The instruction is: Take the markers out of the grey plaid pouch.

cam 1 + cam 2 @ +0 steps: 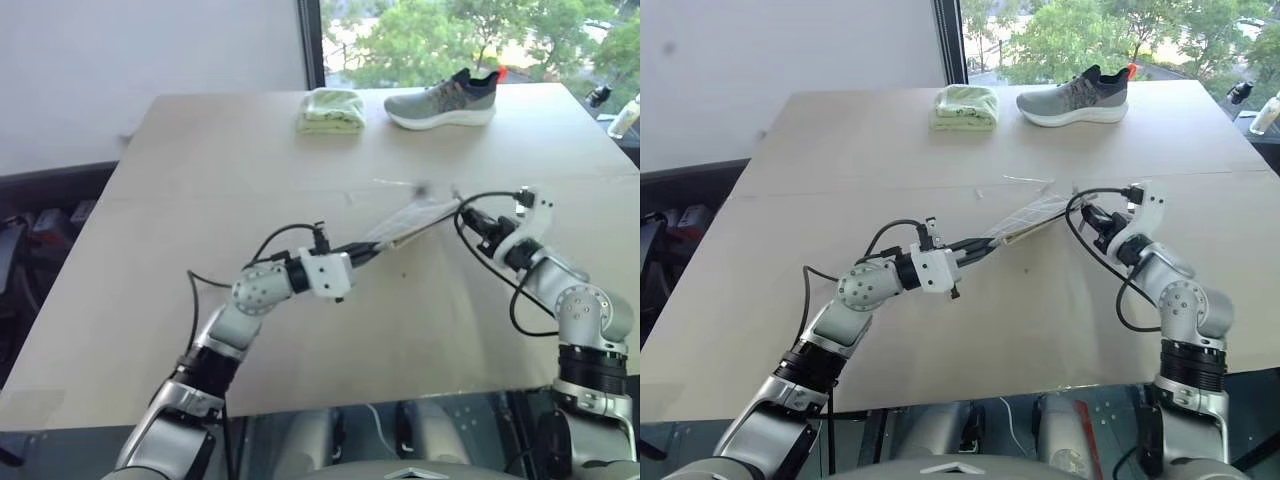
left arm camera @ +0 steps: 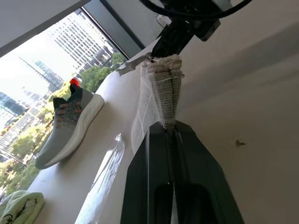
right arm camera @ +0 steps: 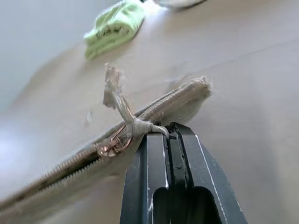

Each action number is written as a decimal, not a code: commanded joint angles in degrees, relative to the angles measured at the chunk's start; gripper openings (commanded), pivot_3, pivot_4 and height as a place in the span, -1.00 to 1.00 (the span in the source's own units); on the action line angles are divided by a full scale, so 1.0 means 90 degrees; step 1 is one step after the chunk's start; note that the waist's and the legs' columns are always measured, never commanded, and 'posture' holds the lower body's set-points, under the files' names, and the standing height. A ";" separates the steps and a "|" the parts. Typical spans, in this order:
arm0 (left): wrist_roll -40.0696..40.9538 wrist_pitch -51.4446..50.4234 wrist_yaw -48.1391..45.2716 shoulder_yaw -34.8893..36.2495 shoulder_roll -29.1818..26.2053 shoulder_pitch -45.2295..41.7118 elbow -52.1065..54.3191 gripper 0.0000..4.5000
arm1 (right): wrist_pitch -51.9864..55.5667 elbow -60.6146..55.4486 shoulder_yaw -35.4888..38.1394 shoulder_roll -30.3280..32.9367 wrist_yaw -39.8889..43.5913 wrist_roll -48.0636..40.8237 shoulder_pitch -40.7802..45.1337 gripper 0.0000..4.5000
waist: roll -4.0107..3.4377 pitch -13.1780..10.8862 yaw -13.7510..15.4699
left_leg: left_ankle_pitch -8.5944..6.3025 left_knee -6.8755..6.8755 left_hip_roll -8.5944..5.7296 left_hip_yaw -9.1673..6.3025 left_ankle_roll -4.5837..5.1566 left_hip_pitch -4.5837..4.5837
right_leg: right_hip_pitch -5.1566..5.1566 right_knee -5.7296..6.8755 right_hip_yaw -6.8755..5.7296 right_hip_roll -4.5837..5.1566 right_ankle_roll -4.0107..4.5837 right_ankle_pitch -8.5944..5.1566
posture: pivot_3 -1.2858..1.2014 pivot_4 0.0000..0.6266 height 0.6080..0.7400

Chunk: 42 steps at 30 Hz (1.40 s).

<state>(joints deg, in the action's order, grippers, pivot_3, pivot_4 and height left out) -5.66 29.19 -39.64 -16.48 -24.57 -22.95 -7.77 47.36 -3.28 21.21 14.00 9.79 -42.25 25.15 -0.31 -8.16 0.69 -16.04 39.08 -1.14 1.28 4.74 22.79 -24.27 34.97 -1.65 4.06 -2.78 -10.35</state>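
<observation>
Stretching between two robot pincers above the middle of a wide beige desk is a flat grey plaid fabric pouch with a zipper. The left pincer is clenched on the pouch's near end, the fabric pinched between its black fingers. The right pincer is clenched on the knotted pull cord, near the opposite end. Along the desk's far edge sit a folded pale green cloth and a grey sneaker, well apart from the pouch.

Tan table, folded green cloth, grey sneaker
</observation>
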 commanded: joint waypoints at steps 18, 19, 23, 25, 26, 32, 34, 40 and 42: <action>0.0123 0.0048 0.0122 0.0077 -0.0236 0.0176 0.0326 -1.00 | -0.1353 0.0310 0.1467 -0.0119 -0.2699 -0.0694 0.0437 -0.99 | -0.0011 -0.0005 0.0046 | -0.0004 -0.0001 -0.0008 0.0001 0.0008 0.0004 | 0.0000 -0.0002 0.0000 -0.0001 -0.0001 -0.0001 | 0.03 -0.52 1.00; 0.0130 0.0046 0.0120 0.0075 -0.0248 0.0177 0.0327 -1.00 | -0.1421 0.0369 0.1516 -0.0118 -0.2742 -0.0677 0.0454 -0.99 | -0.0011 -0.0005 0.0024 | -0.0004 -0.0001 -0.0010 0.0002 0.0008 0.0007 | 0.0000 -0.0006 0.0001 0.0000 -0.0001 -0.0001 | 0.03 -0.52 1.00; 0.0139 0.0041 0.0087 0.0104 -0.0248 0.0185 0.0326 -1.00 | -0.1264 0.0273 0.1309 0.0047 -0.2382 -0.0619 0.0390 -0.99 | -0.0014 -0.0005 -0.0107 | -0.0005 -0.0001 -0.0008 0.0021 0.0010 -0.0004 | 0.0001 -0.0003 0.0020 -0.0002 -0.0002 -0.0001 | 0.03 -0.52 1.00; 0.0137 0.0046 0.0067 0.0115 -0.0237 0.0174 0.0305 -1.00 | -0.0907 0.0088 0.1058 0.0097 -0.2107 -0.0776 0.0301 -0.99 | -0.0016 -0.0006 -0.0181 | -0.0006 -0.0001 0.0000 0.0020 0.0012 -0.0008 | 0.0001 0.0004 0.0020 -0.0006 -0.0002 0.0000 | 0.03 -0.52 1.00; 0.0136 0.0041 0.0062 0.0113 -0.0228 0.0168 0.0301 -1.00 | -0.0724 0.0017 0.1007 0.0069 -0.2077 -0.0920 0.0263 -0.99 | -0.0016 -0.0006 -0.0190 | -0.0006 -0.0002 0.0005 0.0020 0.0012 -0.0010 | 0.0001 0.0007 0.0020 -0.0010 -0.0002 0.0000 | 0.03 -0.52 1.00; 0.0160 -0.0099 0.0025 0.0080 -0.0152 0.0143 0.0352 -1.00 | 0.0031 -0.0425 0.0704 -0.0042 -0.1976 -0.1418 0.0027 -0.99 | -0.0016 -0.0006 -0.0153 | -0.0006 -0.0003 0.0022 0.0014 0.0012 -0.0014 | 0.0000 0.0013 0.0014 -0.0017 0.0000 0.0000 | 0.03 -0.52 1.00; 0.0113 -0.0114 0.0071 0.0101 -0.0122 0.0137 0.0359 -0.65 | 0.0195 -0.0570 0.0569 -0.0028 -0.1904 -0.1498 -0.0050 -1.00 | -0.0016 -0.0006 -0.0141 | -0.0006 -0.0003 0.0019 0.0015 0.0012 -0.0009 | 0.0000 0.0008 0.0014 -0.0012 0.0000 0.0000 | 0.03 -0.52 1.00; -0.0444 0.0210 0.0894 0.0387 -0.0017 -0.0299 -0.0424 0.35 | 0.0846 -0.0913 0.0345 0.0165 -0.1408 -0.2107 -0.0187 -1.00 | -0.0015 -0.0007 -0.0121 | -0.0007 -0.0003 0.0003 0.0015 0.0013 0.0001 | 0.0000 -0.0004 0.0014 -0.0002 -0.0001 0.0000 | 0.03 -0.52 1.00; -0.0489 0.0409 0.0985 0.0408 -0.0035 -0.0542 -0.0965 0.35 | 0.1075 -0.1017 0.0304 0.0318 -0.1127 -0.2403 -0.0218 -1.00 | -0.0015 -0.0007 -0.0114 | -0.0007 -0.0003 0.0003 0.0013 0.0014 -0.0001 | 0.0001 -0.0003 0.0011 -0.0003 -0.0001 0.0000 | 0.03 -0.52 1.00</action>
<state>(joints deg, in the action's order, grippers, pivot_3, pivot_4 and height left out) -9.65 30.72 -32.14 -13.91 -24.79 -26.73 -14.29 55.86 -9.20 23.56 15.67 -2.76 -60.84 23.03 -0.45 -8.22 -0.33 -16.10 39.05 -1.12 1.38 4.86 22.78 -24.26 34.95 -1.57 4.03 -2.79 -10.35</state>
